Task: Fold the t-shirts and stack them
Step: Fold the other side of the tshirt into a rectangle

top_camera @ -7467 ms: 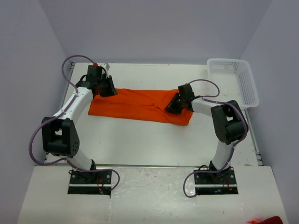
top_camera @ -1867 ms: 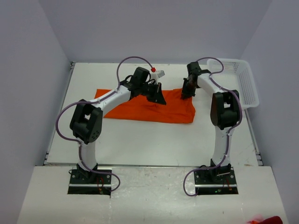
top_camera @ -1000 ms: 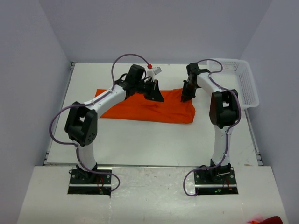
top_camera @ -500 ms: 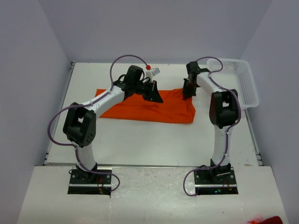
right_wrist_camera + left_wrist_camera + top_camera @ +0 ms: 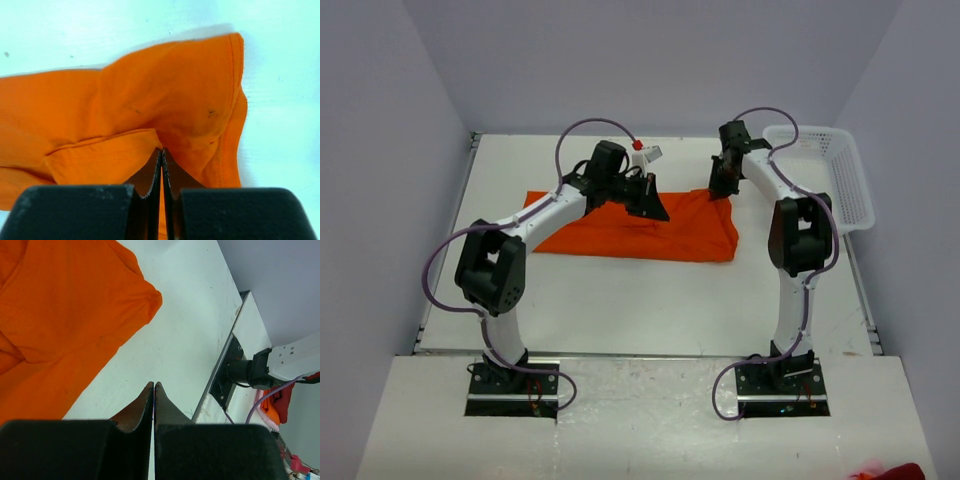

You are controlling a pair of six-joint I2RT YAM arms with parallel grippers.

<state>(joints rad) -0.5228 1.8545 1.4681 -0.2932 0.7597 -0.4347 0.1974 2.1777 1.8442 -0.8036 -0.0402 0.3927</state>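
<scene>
One bright orange t-shirt (image 5: 610,232) lies folded into a long strip across the middle of the table. My right gripper (image 5: 719,187) is at the strip's far right corner, shut on a fold of the cloth (image 5: 150,90), its fingertips (image 5: 161,150) pinching it. My left gripper (image 5: 657,207) is over the strip's far edge near the middle. Its jaws (image 5: 153,384) are shut with no cloth showing between them, white table beyond the tips and the shirt (image 5: 60,315) to their left.
A white basket (image 5: 820,131) stands at the far right corner of the table, just right of the right arm. The table's edge with a black bracket (image 5: 226,385) shows in the left wrist view. Something red-orange (image 5: 892,470) lies at the near right, off the table.
My right gripper has moved a little toward the far edge, drawing the shirt's far right corner with it. The left gripper has barely moved in the last second.
</scene>
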